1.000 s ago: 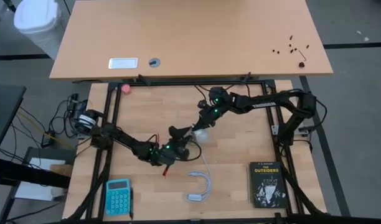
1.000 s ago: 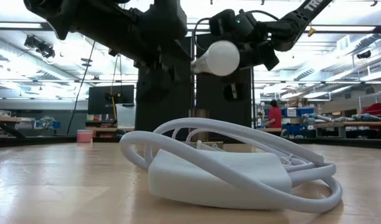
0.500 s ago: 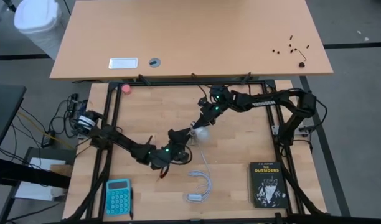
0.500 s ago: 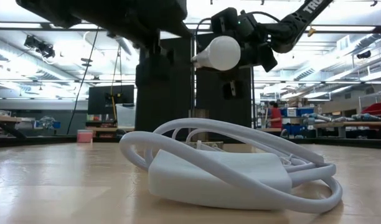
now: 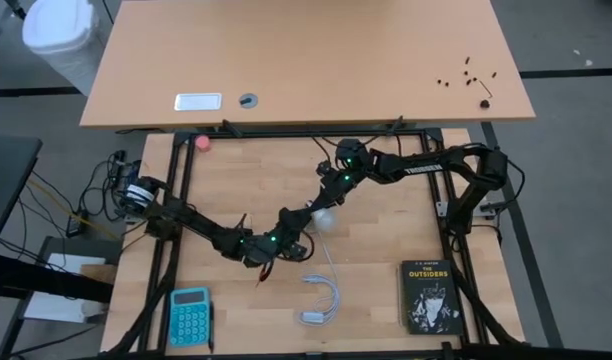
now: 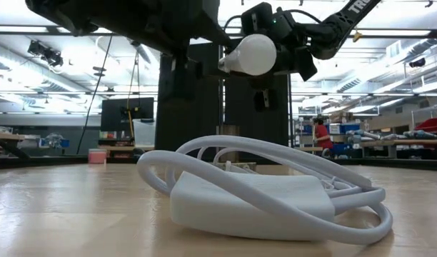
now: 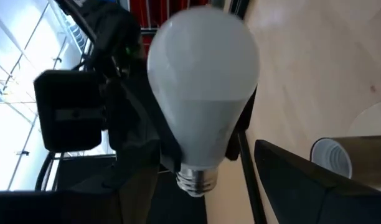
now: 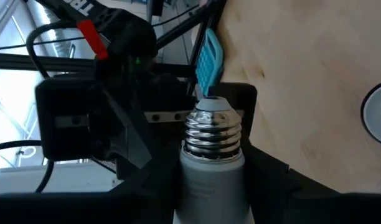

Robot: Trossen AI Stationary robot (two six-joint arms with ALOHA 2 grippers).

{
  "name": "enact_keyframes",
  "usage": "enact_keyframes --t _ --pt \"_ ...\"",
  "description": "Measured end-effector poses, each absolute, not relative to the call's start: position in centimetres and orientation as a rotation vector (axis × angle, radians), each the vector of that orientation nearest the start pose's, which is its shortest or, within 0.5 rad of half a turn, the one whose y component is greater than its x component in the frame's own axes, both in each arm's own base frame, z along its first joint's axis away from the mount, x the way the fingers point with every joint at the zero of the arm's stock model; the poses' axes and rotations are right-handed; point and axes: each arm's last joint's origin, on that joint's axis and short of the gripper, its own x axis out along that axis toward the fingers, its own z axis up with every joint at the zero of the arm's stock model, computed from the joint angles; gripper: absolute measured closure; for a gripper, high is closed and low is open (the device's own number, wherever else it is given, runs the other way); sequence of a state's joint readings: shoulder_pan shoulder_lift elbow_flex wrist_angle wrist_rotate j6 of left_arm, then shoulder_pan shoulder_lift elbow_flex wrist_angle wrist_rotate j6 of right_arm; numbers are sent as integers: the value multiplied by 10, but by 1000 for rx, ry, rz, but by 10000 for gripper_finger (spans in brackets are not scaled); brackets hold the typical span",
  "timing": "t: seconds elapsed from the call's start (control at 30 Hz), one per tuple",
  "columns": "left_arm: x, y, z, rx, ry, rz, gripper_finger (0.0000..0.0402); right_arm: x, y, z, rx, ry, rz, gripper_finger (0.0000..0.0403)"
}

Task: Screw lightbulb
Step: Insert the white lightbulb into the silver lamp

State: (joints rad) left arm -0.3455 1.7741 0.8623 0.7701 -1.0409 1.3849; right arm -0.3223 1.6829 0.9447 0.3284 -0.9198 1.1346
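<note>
since a second earlier the left gripper had slid in toward the bulb and its jaws had narrowed, while the right gripper had lifted its load only slightly. in the high view, the small white pear-shaped frosted lightbulb hung over the middle of the pale wooden table, held by the right gripper coming from the far right; the left gripper lay just beside it on the left, nearer than anything else, with the coiled white cord and its flat white adapter block lying nearer the front edge. in the low view the lightbulb was high above the table, its long axis roughly level, the narrow end pointing toward the dark left arm and the globe backed by the right gripper. in the left wrist view the globe filled the frame, its ribbed grey screw base protruding past the right gripper's fingers, which were clamped on the neck. in the right wrist view the shiny threaded base pointed straight at the left gripper; its jaws seemed part open around nothing, so i judged the coming move depended on keeping that axis aligned with it.
</note>
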Motion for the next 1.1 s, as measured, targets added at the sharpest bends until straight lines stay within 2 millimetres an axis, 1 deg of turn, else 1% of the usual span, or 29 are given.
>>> enact_keyframes --t 0.1,0.23,0.47,0.63,0.73,0.87,1.1 --pt "341 -97 194 1434 552 468 133 340 -84 211 1327 655 342 252" --pt "342 -99 194 1478 521 408 133 341 -84 213 1328 636 331 252" --pt "343 -97 195 1524 514 391 133 342 -83 214 1333 618 321 252" --pt "345 -91 196 1586 504 359 133 344 -80 214 1342 619 312 252" --pt "347 -88 196 1586 500 353 133 345 -75 214 1340 625 319 252" --pt "347 -88 197 1577 460 337 133 346 -70 214 1333 632 331 250" --pt "348 -87 199 1566 438 346 138 346 -70 216 1324 621 352 246"
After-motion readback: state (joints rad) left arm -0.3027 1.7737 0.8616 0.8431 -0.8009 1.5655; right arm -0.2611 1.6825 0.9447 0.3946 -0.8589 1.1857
